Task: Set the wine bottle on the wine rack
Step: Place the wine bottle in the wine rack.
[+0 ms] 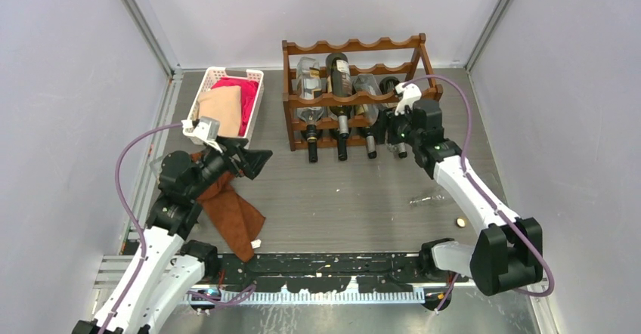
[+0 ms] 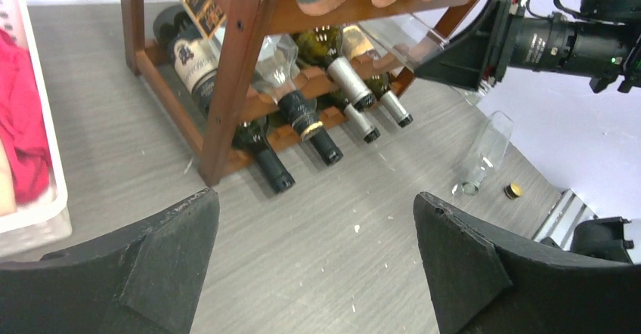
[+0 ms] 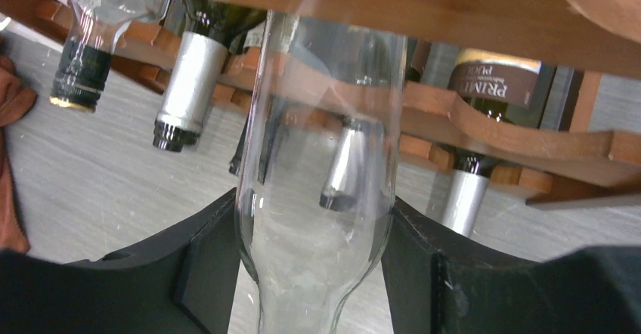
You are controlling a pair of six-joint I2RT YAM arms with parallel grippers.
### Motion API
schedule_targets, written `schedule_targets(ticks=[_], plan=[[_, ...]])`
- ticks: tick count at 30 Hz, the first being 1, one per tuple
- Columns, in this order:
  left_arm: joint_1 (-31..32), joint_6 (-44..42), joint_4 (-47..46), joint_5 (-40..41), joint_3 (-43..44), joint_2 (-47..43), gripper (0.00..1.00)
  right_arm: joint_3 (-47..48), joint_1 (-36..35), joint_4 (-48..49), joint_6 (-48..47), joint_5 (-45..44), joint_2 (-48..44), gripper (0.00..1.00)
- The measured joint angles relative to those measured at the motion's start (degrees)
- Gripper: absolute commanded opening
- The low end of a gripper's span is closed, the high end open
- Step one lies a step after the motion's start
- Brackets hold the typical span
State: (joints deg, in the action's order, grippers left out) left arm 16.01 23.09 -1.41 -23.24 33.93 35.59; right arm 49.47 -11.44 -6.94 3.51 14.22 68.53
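The dark reddish-brown wine rack stands at the back middle of the table with several bottles lying in its tiers. My right gripper is at the rack's right end, shut on a clear glass wine bottle. The bottle's body reaches in under a scalloped rail. In the left wrist view the clear bottle runs from the right gripper into the rack. My left gripper is open and empty above the table, left of the rack.
A white plastic basket holding red and peach cloths stands left of the rack. A brown cloth lies under the left arm. A small clear glass piece and a gold bottle cap lie near the right arm.
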Motion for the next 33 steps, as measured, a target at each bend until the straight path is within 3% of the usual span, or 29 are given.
schedule_targets(ticks=[5,15,33], plan=[[0.00,0.72,6.29,0.46,0.00,-3.89,0.98,-0.09,-4.28,4.81,2.64,-9.11,3.32,0.01],[0.00,1.22,9.86,0.90,0.00,-7.58,0.97,-0.63,-7.87,13.20,6.25,-21.27,9.09,0.05],[0.00,3.78,10.08,0.72,-0.98,-7.93,0.97,-1.40,-9.57,25.31,4.92,-26.08,14.51,0.12]])
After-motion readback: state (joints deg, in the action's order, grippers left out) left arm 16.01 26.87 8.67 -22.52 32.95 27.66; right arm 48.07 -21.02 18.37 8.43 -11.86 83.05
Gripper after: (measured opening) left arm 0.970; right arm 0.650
